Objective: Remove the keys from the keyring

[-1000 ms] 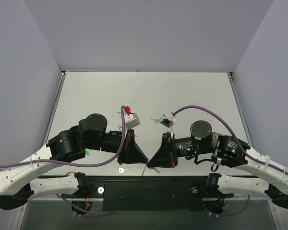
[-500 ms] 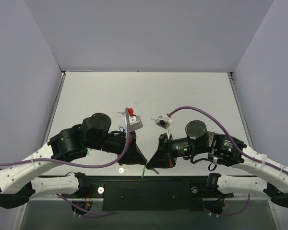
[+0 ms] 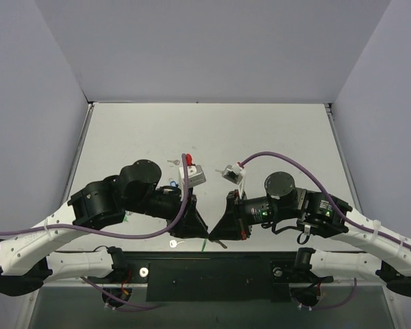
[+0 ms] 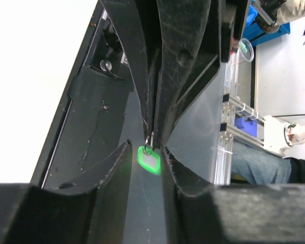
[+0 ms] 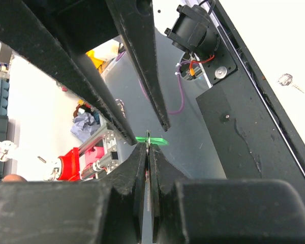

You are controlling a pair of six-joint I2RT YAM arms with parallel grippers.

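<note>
The keyring, a light-green tag (image 4: 150,160) on a thin metal ring, hangs in the air over the table's near edge (image 3: 205,244). My right gripper (image 5: 148,145) is shut on the metal ring, and the tag (image 5: 153,140) shows edge-on just past its tips. My left gripper (image 4: 146,152) stands open, one finger on each side of the tag without pressing it. In the top view the two grippers (image 3: 200,230) (image 3: 216,233) meet tip to tip. One loose silver key (image 3: 175,242) lies on the table by the left gripper. Whether a key still hangs on the ring is hidden.
A blue tag (image 3: 173,184) and a brighter green tag (image 3: 125,218) lie under the left arm. Another small key (image 3: 172,162) lies farther back. The black base bar (image 3: 212,274) runs along the near edge. The loose key (image 5: 285,80) also shows in the right wrist view.
My left gripper has opened and let go of the keyring. Both arms have shifted slightly, and the right gripper stays shut on the ring.
</note>
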